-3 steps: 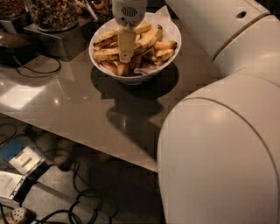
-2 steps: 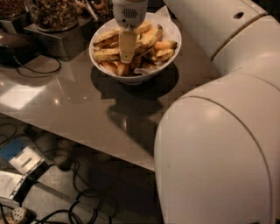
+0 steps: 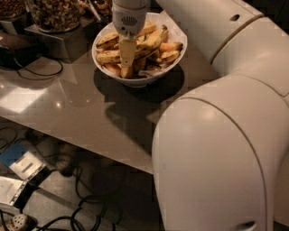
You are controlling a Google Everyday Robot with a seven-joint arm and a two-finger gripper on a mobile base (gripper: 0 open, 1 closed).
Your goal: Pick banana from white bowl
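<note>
**Gripper down in the bowl, barely any motion**

Not much has changed in the last sec. The gripper (image 3: 127, 70) has moved a little down and left over the left-centre of the white bowl (image 3: 140, 81), tip low among the fruit. The big pale arm (image 3: 216, 149) in the foreground has also crept a touch to the left. Bowl and fruit haven't budged.

My read: the reach is done and we're at the grab stage, w/ no lift yet. Nothing has come up out of the bowl. The gripper is partly open and closing, but can't tell if it has anything. It's seen from above and hides its own tip.

The banana (image 3: 150, 42) lies in the bowl, just right of the gripper. It curves up toward the far-right rim. It's long and dull yellow w/ brown freckles and a dark end. It seems to run on under the gripper to the left, but that part is hidden, so not sure. Shorter pieces are packed round it, touching.

The bowl sits on the grey table (image 3: 76, 113), near the back edge. Jars (image 3: 54, 13) stand behind-left, and there are cables (image 3: 86, 212) on the floor below.
</note>
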